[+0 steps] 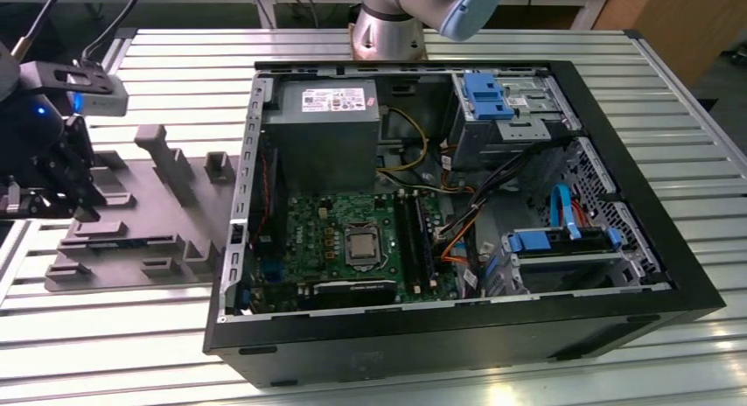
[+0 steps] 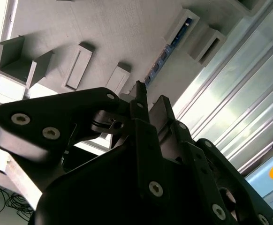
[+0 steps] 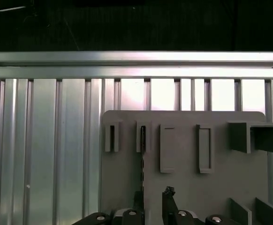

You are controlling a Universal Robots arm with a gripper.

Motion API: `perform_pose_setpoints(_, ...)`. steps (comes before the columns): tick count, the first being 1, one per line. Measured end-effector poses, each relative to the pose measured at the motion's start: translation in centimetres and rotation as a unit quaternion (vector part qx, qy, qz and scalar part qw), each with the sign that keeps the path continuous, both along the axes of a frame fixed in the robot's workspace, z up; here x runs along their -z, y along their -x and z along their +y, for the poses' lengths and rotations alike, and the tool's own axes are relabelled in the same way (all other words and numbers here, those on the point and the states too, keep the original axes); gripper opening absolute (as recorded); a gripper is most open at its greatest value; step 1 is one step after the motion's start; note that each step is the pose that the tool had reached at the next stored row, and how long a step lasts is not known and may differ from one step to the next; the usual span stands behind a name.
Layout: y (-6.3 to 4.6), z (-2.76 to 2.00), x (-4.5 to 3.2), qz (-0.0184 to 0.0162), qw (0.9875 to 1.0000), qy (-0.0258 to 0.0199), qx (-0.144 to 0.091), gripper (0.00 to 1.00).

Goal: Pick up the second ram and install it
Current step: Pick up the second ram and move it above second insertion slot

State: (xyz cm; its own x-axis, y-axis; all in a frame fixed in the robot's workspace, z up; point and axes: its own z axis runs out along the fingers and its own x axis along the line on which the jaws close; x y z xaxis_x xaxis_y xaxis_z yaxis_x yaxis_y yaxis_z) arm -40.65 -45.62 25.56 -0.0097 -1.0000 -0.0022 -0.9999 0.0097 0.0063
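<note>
Claw (image 3: 154,192), released, hovers above thin blue-green ram (image 2: 173,41) edgewise in matte grey slotted holder (image 3: 183,140).

A: The arm (image 1: 389,30)?
B: Silver-grey cylindrical joint, pale blue cap (image 1: 467,8).
A: The gripper (image 2: 150,98)?
B: Black linkage plates, silver screw heads (image 2: 155,189), slim black fingers (image 2: 163,108), grey camera box (image 1: 100,91).

The thin circuit-board ram strip (image 2: 167,50) is showing blue-green with dark patches, the moulded plastic tray (image 1: 129,183) plain grey, the slatted metal table (image 1: 467,47) striped silver.
</note>
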Motion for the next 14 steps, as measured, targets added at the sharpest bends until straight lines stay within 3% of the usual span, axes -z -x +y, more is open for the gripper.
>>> perform_pose_setpoints(14,0.0,-0.22,1.37,-0.0002,1.0000,0.0000,0.002,0.30)
